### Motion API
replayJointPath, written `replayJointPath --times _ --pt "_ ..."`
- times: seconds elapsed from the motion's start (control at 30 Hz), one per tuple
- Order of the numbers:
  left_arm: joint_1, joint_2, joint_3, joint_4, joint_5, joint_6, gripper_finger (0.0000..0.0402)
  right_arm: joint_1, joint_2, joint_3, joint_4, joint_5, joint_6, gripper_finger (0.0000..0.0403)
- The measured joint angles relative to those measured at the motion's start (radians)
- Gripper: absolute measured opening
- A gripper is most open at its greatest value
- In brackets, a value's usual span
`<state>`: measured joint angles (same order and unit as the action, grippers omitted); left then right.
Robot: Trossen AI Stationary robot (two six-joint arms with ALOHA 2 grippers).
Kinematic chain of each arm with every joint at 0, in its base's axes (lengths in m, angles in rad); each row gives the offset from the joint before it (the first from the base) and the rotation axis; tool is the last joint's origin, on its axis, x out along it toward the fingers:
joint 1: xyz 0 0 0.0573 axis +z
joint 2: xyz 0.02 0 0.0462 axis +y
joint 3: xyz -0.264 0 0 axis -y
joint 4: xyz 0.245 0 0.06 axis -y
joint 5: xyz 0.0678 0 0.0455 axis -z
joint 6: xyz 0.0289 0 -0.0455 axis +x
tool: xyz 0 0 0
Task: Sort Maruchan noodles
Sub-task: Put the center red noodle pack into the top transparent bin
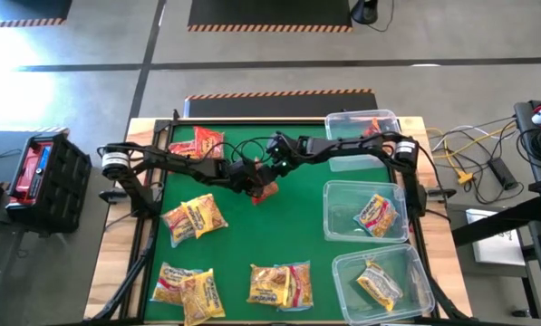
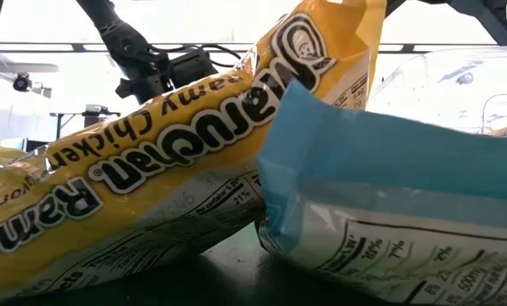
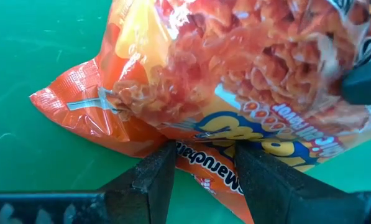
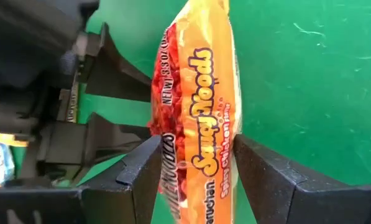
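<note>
A pale grey concrete floor [image 1: 252,45] surrounds the wooden worktop [image 1: 116,263] with its green mat [image 1: 243,226]. Dark floor mats [image 1: 270,11] edged in orange-black hazard stripes lie at twelve o'clock. A black crate [image 1: 39,167] sits at nine o'clock, and tangled cables [image 1: 474,149] at three o'clock. Bright light washes the floor.

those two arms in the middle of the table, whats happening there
Both arms meet over the green mat, each end effector at the same red-orange crinkly plastic noodle packet: the left end effector closed on one edge, the right end effector still open across its width. Yellow packets lie loose on the mat; two clear plastic bins each hold one.
</note>
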<state>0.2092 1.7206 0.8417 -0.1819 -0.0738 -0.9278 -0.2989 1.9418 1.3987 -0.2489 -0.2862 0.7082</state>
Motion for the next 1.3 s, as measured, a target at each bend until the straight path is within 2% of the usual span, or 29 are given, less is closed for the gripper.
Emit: replayJointPath --times 0.3,0.6,0.73,0.97,1.3 --pt "-0.001 0.0 -0.001 0.003 -0.016 -0.007 0.0152 0.001 0.014 0.0 0.016 -0.008 -0.017 0.0182" --pt "-0.002 -0.001 -0.001 0.005 -0.035 0.011 0.0152 -0.001 0.015 0.0 0.02 -0.019 -0.028 0.0114" --pt "-0.003 -0.013 -0.002 0.001 -0.038 0.06 0.0152 -0.005 0.015 0.0 0.02 -0.028 -0.038 0.0105" --pt "-0.003 -0.099 -0.005 -0.06 -0.047 0.163 0.0152 -0.025 0.006 0.0 -0.013 -0.06 -0.074 0.0099" --pt "-0.003 -0.196 -0.005 -0.163 -0.057 0.162 0.0152 -0.035 0.003 0.0 -0.021 -0.09 -0.106 0.0062"
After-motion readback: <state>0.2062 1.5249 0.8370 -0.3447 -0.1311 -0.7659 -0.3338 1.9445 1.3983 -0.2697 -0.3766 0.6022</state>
